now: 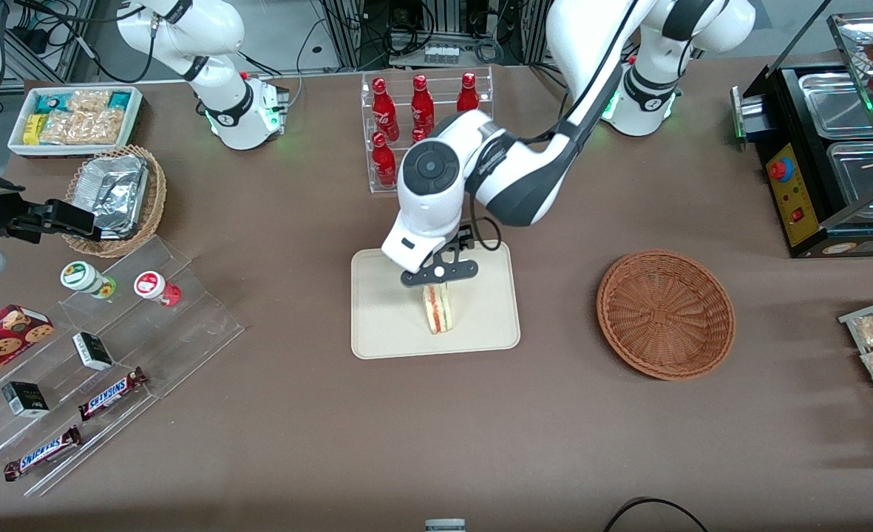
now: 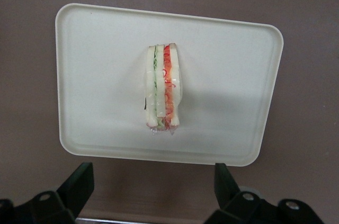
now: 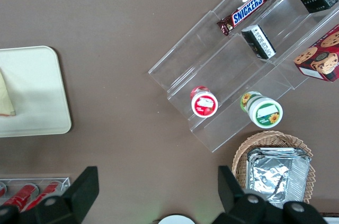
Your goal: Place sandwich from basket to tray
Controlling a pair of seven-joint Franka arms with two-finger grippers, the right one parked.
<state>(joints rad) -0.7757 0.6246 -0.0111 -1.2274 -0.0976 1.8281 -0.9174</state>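
The sandwich (image 1: pixel 437 308) (image 2: pixel 163 89) stands on its edge in the middle of the cream tray (image 1: pixel 384 325) (image 2: pixel 95 75), its red and green filling layers facing up. My gripper (image 1: pixel 440 277) (image 2: pixel 152 187) hovers high above the tray, open, its black fingers (image 2: pixel 79 181) spread wide with nothing between them. The reddish-brown basket (image 1: pixel 665 314) sits on the table beside the tray, toward the working arm's end, and holds nothing. In the right wrist view, a corner of the sandwich (image 3: pixel 6 99) shows on the tray (image 3: pixel 32 86).
A clear rack of red bottles (image 1: pixel 421 111) stands farther from the front camera than the tray. Toward the parked arm's end are a tan wicker basket with foil containers (image 1: pixel 114 196), a white snack bin (image 1: pixel 74 118) and acrylic steps with snacks (image 1: pixel 111 347). A food warmer (image 1: pixel 828 162) stands at the working arm's end.
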